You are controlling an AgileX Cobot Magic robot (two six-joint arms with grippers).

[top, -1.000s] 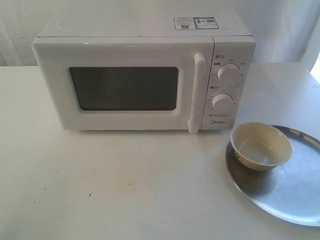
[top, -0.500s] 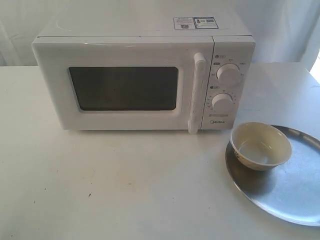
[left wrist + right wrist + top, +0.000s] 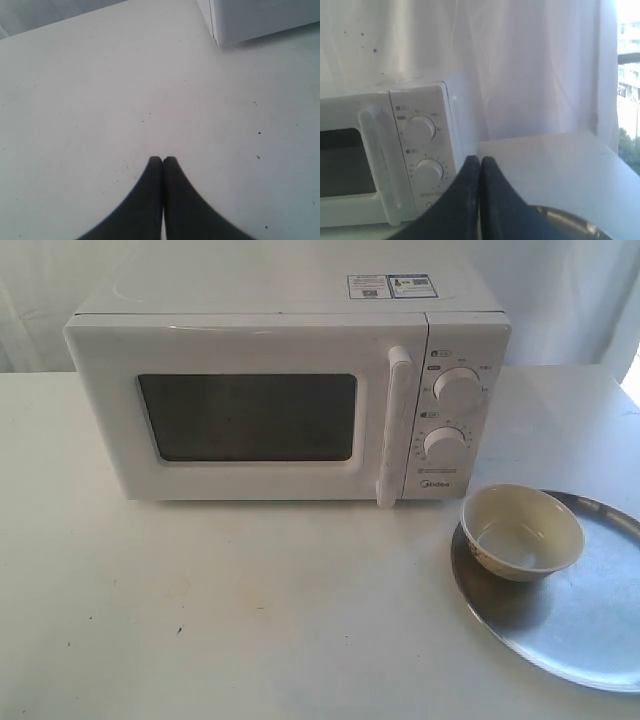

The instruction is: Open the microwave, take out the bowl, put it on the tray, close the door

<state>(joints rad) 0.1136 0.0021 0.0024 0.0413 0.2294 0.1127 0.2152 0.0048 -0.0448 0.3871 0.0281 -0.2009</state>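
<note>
Left jaws, pressed together and empty, hover over the table (image 3: 75,100) near a corner of the microwave (image 3: 265,17). Right jaws, likewise pressed together, point past the right side of the microwave. Its door (image 3: 250,350) is closed. The bowl (image 3: 522,532) sits upright on the tray (image 3: 590,630), just in front of the microwave's dial side.

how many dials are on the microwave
2. The upper dial sits on the microwave control panel, right of the handle. The lower dial is directly below it, above the logo. None appear hidden.
</note>
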